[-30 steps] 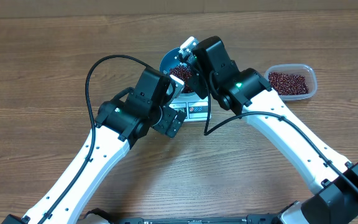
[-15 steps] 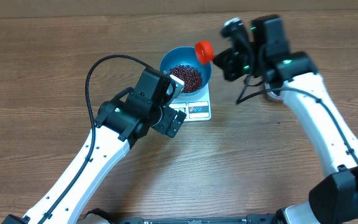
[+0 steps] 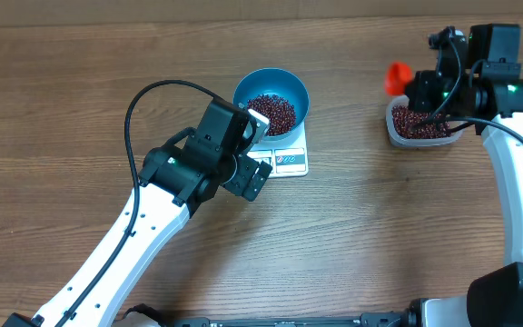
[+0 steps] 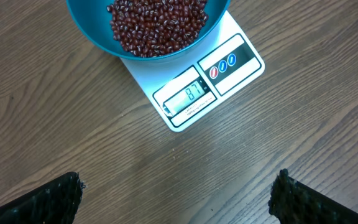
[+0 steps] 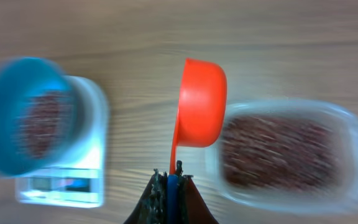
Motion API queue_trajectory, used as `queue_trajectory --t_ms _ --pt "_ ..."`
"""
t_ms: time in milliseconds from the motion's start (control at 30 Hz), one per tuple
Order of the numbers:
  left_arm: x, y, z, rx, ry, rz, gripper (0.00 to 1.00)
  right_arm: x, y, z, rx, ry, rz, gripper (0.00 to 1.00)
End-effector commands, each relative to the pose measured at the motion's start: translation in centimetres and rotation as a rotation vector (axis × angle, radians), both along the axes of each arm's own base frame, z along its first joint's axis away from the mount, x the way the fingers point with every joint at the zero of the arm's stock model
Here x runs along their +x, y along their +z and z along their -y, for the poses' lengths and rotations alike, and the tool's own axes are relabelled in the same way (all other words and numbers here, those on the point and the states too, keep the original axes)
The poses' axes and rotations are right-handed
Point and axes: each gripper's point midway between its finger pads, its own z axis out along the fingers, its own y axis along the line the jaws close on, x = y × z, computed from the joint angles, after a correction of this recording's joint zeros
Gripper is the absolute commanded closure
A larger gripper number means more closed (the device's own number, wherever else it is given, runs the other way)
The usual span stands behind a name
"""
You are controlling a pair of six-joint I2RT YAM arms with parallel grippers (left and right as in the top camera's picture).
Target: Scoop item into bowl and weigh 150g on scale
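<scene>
The blue bowl (image 3: 243, 91) stands on the white scale (image 3: 289, 162) and holds a heap of red-brown beans (image 3: 271, 111). In the left wrist view the bowl (image 4: 87, 28) and its beans (image 4: 157, 22) sit at the top, and the scale (image 4: 232, 28) shows 87 on its display. My left gripper (image 4: 179, 199) hovers open over bare table in front of the scale. My right gripper (image 5: 169, 180) is shut on the handle of an orange scoop (image 5: 202, 102), which hangs at the left end of a clear tub (image 5: 347, 124) of beans. The scoop (image 3: 396, 78) is at the right.
The clear plastic tub (image 3: 425, 141) with more beans (image 3: 420, 125) sits at the right of the table, under my right wrist. A black cable loops over my left arm (image 3: 143, 100). Bare wooden table lies between scale and tub.
My right arm has swung from above the bowl far to the right, carrying the orange scoop over to the tub. The left arm has not moved.
</scene>
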Motion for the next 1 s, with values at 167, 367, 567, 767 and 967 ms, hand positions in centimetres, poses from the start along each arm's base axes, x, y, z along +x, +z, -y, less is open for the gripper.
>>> queue_trajectory --t_ms 167,367,567,767,967 --pt "-0.1 0.9 0.1 -0.013 -0.017 0.024 0.0 -1.8 -2.2 6.3 -0.347 -0.165 -0.087 0.96" --pt "-0.1 0.9 0.1 -0.013 -0.017 0.024 0.0 -2.1 -5.0 6.7 -0.385 -0.135 -0.167 0.96" --pt "-0.1 0.9 0.1 -0.013 -0.017 0.024 0.01 -1.9 -8.4 6.3 -0.393 -0.081 -0.253 0.96" --pt "-0.1 0.9 0.1 -0.013 -0.017 0.024 0.0 -1.9 -11.2 5.6 -0.374 -0.001 -0.324 0.96" --pt "-0.1 0.9 0.1 -0.013 -0.017 0.024 0.0 -1.8 -12.1 3.8 -0.302 0.102 -0.329 0.96"
